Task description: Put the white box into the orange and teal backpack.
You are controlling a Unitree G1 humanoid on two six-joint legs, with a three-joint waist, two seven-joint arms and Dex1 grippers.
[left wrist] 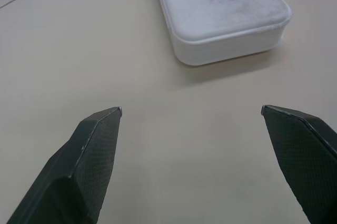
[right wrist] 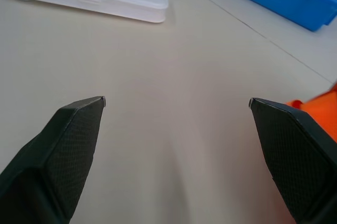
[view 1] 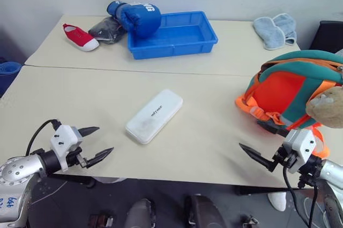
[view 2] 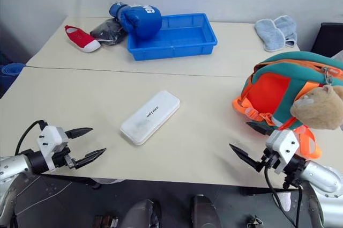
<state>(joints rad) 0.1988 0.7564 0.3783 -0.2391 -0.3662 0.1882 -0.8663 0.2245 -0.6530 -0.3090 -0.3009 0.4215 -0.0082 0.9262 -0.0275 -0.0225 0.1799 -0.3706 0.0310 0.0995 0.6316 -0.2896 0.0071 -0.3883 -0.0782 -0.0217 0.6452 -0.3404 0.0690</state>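
Nearest the head camera, at about seven o'clock in its view, the left gripper point(view 1: 95, 145) hangs just over the near edge of the table point(view 1: 214, 131) with its two black fingers spread wide and nothing between them; at about five o'clock the right gripper point(view 1: 256, 141) mirrors it, spread as wide and just as empty. Both point inward toward the middle of the table, which reads as a ready stance on either side of the target rather than a reach in progress. The white box point(view 1: 154, 116) lies flat near the table's centre, its long axis running from seven toward one o'clock, apart from both grippers and closer to the left one, whose wrist view has the box's near end just ahead of the fingertips. The orange and teal backpack point(view 1: 292, 91) stands at three o'clock, just behind the right gripper, a tan plush bear point(view 1: 328, 107) hanging at its side; whether its opening is unzipped cannot be told. At twelve o'clock sit a blue tray point(view 1: 174, 37) with a blue boxing glove point(view 1: 136, 17) on its left rim, a red shoe point(view 1: 80, 37) at eleven, and a pale blue cloth point(view 1: 275, 30) at one. The box is not yet touched, so I judge the pickup comes first.
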